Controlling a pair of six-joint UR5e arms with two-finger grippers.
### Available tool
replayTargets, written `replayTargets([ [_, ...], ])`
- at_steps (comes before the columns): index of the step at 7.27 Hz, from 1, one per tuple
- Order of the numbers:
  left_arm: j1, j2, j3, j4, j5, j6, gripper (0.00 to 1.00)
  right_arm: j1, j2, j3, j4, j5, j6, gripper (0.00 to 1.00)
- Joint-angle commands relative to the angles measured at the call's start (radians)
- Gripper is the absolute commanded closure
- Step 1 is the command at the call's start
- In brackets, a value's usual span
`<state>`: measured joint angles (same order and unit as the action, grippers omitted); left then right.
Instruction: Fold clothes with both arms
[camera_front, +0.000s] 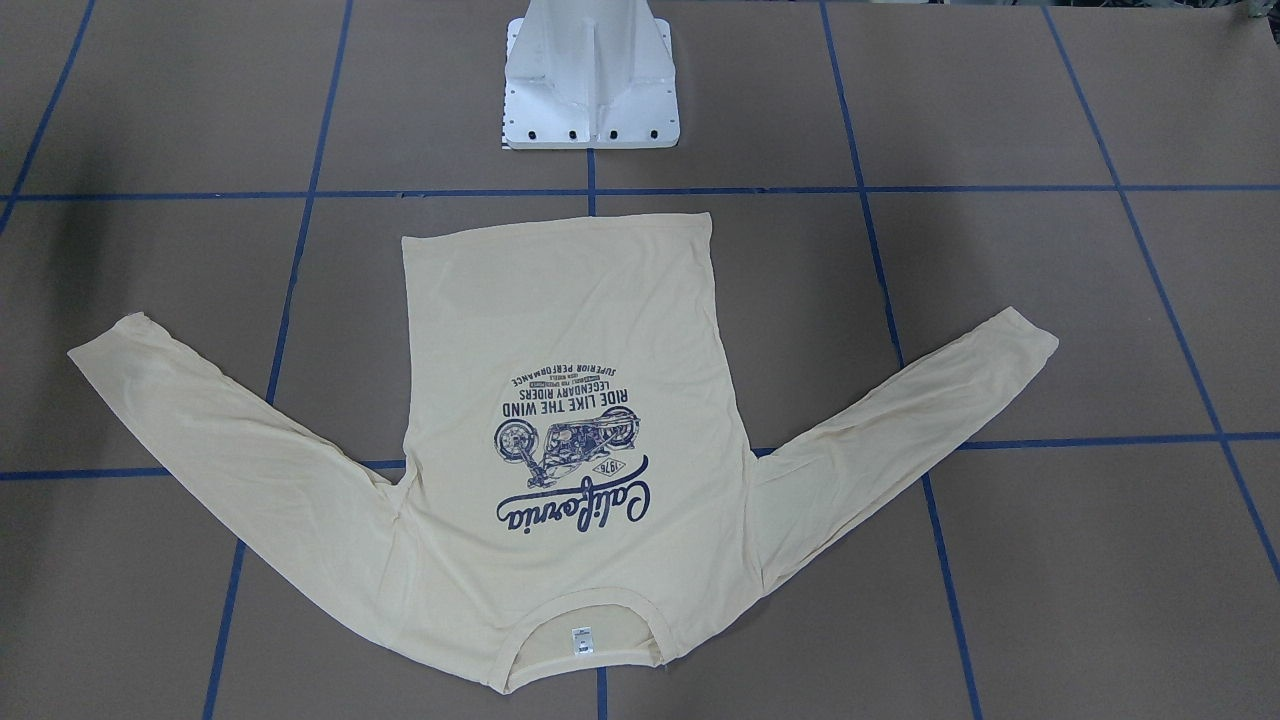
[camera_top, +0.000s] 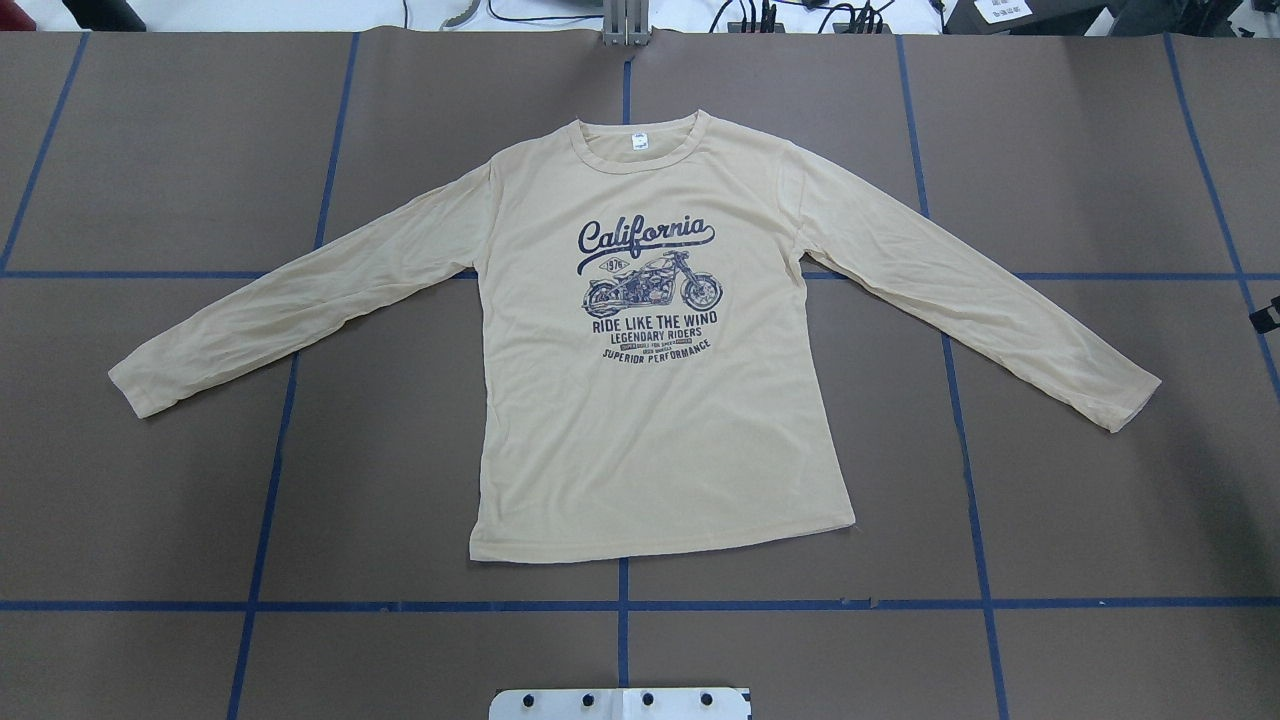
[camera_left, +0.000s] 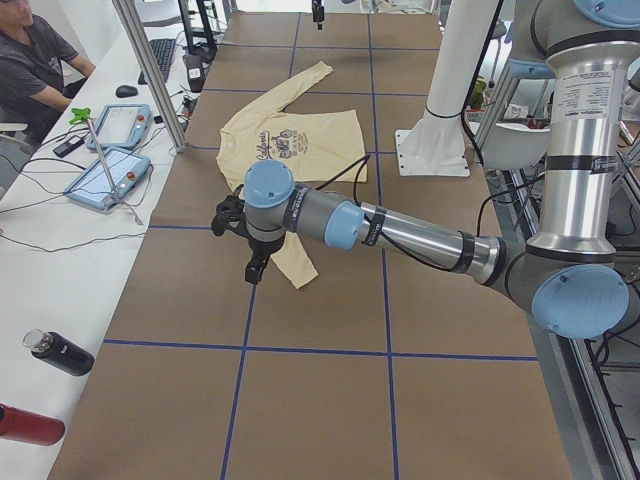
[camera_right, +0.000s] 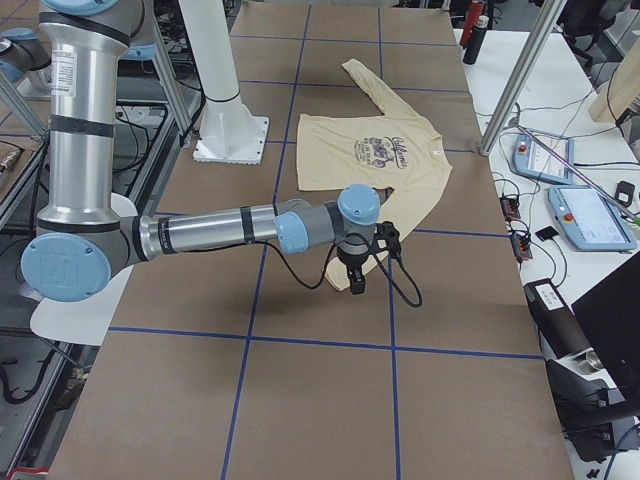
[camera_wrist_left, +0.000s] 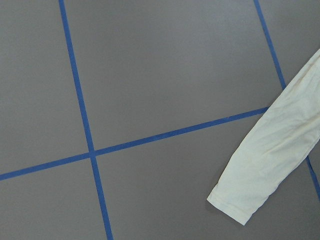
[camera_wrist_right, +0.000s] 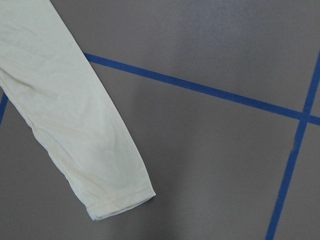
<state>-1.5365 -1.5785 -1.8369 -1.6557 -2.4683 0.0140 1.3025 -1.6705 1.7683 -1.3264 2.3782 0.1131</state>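
Left arm (camera_left: 420, 235) is up close in the side view, and its left claw (camera_left: 256, 268) hangs above the table (camera_top: 150, 500) by the left cuff (camera_wrist_left: 235, 202); right claw (camera_right: 357, 280) hangs by the right cuff (camera_wrist_right: 117, 202). Both claws are wide apart. Shirt (camera_top: 650, 440) lies flat mid table, print up, neck far from the robot, sleeves out wide. No fold yet, I think. Best 1st step: both claws go down at once, pinch each cuff at its end edge, cloth only, lift a bit & bring sleeves in over the body, straight. Lots of brown room on both sides; hem is near the white base (camera_top: 620, 703), so go slow there.
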Motion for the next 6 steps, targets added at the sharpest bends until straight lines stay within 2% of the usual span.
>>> replayTargets([
  [1,0.024,-0.002,0.007,-0.068,0.012,0.003,0.00,-0.109,0.020,-0.122,0.212,-0.019,0.017,0.00],
  [2,0.024,0.018,0.010,-0.085,0.026,0.003,0.00,-0.153,0.041,-0.135,0.216,-0.104,0.049,0.00],
  [4,0.024,0.034,0.011,-0.118,0.028,-0.003,0.00,-0.237,0.058,-0.135,0.216,-0.140,0.140,0.00],
  [6,0.024,0.034,0.012,-0.119,0.026,-0.003,0.00,-0.279,0.058,-0.153,0.214,-0.188,0.143,0.00],
])
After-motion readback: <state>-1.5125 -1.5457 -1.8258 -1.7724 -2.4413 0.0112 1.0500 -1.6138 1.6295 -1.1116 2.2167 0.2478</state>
